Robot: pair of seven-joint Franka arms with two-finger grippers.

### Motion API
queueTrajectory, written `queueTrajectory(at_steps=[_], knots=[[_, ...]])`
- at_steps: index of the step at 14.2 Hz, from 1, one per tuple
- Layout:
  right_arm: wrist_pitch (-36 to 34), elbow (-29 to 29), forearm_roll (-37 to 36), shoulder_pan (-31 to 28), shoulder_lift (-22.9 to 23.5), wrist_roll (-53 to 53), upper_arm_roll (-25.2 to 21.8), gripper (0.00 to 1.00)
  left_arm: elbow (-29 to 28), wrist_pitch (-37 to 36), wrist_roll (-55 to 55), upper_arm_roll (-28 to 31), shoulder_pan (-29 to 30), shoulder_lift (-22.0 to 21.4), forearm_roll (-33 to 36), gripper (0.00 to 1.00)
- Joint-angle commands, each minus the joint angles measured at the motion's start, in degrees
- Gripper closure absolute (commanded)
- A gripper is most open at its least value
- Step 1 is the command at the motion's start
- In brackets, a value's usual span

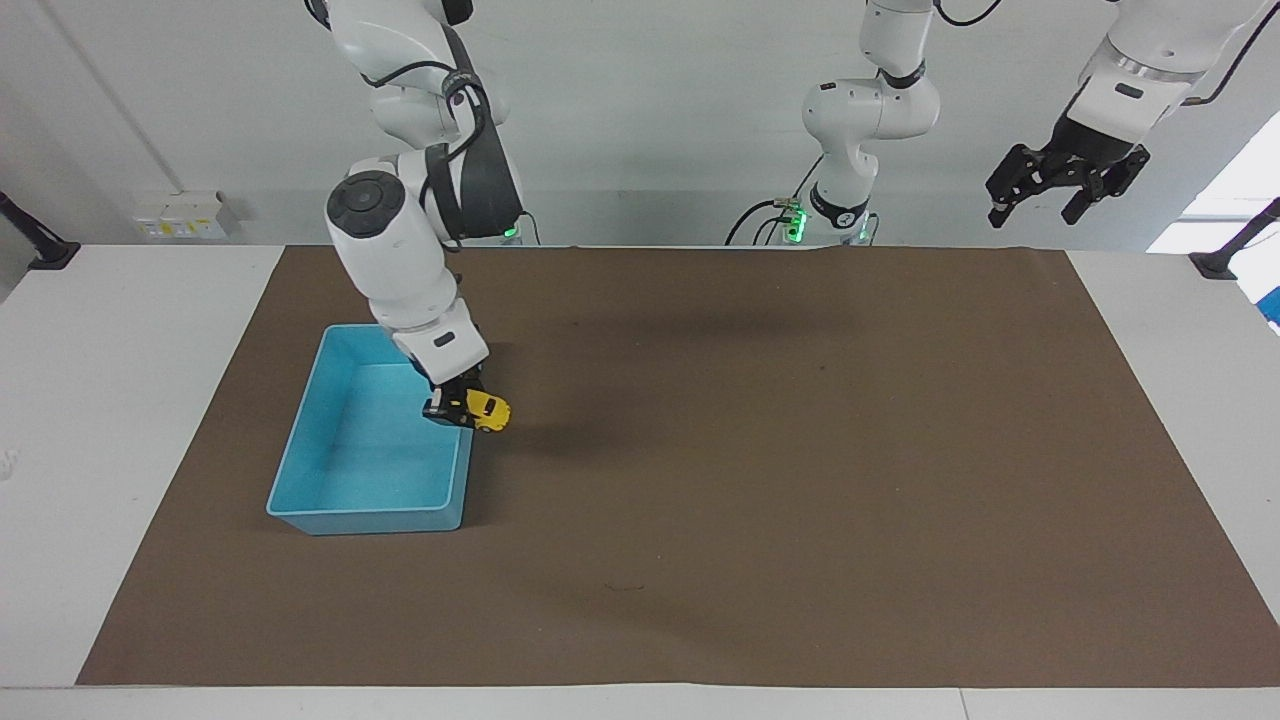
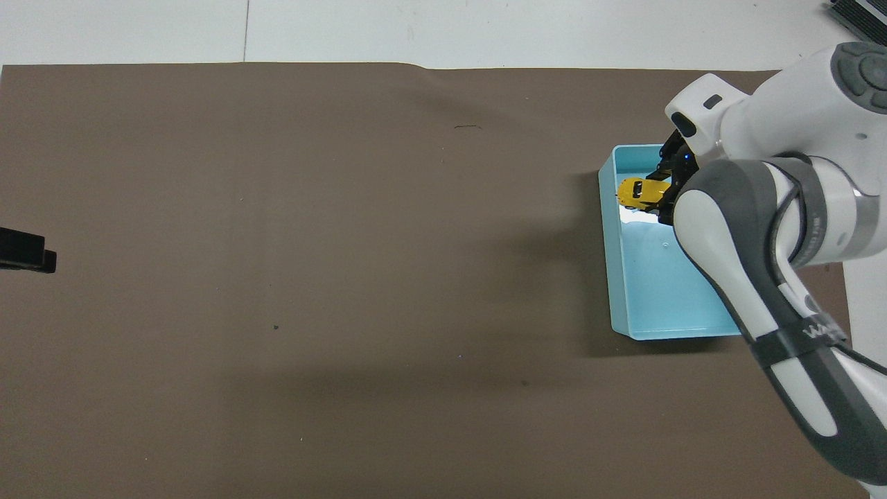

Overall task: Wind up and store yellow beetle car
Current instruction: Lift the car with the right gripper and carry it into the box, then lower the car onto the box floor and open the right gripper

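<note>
The yellow beetle car (image 1: 486, 409) is held up in the air in my right gripper (image 1: 452, 409), which is shut on it. It hangs over the rim of the light blue bin (image 1: 300, 470), at the bin's side toward the left arm's end. In the overhead view the car (image 2: 639, 192) and the right gripper (image 2: 663, 192) are over the bin (image 2: 644, 305). My left gripper (image 1: 1062, 190) waits raised high above the left arm's end of the table, holding nothing; its tip shows at the overhead view's edge (image 2: 26, 251).
A brown mat (image 1: 760, 470) covers most of the white table (image 1: 120, 400). The bin stands on it toward the right arm's end.
</note>
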Motion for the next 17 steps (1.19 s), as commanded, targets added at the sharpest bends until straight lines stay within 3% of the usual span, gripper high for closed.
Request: queueTrajectory(at_steps=[1,7,11,17], knots=[[-0.27,-4.51,-0.35,-2.43,-2.93,-5.68,0.62,1.0,0.16,-0.99,0.35,-0.17,0.71,-0.57,-0.62,0.0],[2.71,-15.32,-0.7,-5.68,-8.47,-9.73,0.36,1.0,0.16,-0.99,0.35,-0.17,0.71,-0.57,-0.62,0.0],[10.62,-22.88,-3.16,-7.0,-11.81,-10.44,0.36,1.0,0.16,-0.99,0.35,-0.17,0.71,-0.57,-0.62,0.0],[18.8,-27.38,-3.69,-7.97,-10.41,-14.04,0.36,1.0,0.16,-0.99,0.35,-0.17,0.71,-0.57,-0.71,0.0]])
